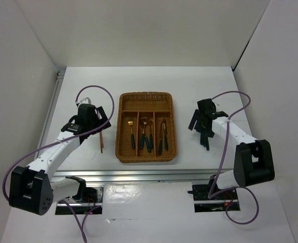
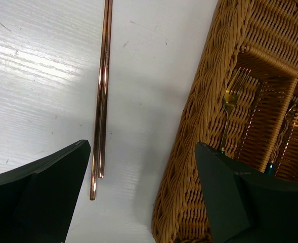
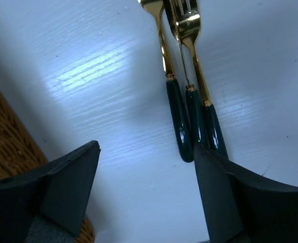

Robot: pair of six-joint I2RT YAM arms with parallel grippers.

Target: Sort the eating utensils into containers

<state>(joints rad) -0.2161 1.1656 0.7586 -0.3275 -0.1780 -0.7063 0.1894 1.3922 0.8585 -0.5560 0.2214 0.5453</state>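
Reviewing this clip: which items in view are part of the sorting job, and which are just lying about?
Part of the job:
- wicker tray, with cutlery already in its long slots
- chopsticks, a pair lying left of the tray
- green-handled pieces, three lying together right of the tray

Just lying about:
- nothing loose that I can see; the purple cables are rig wiring

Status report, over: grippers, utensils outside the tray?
Left gripper, right gripper open, empty. Copper-brown chopstick pair on table beside brown wicker tray. Three green-handled gold utensils under right gripper, partly hidden.

Lab: white-walled robot test bench [image 1: 199,86]
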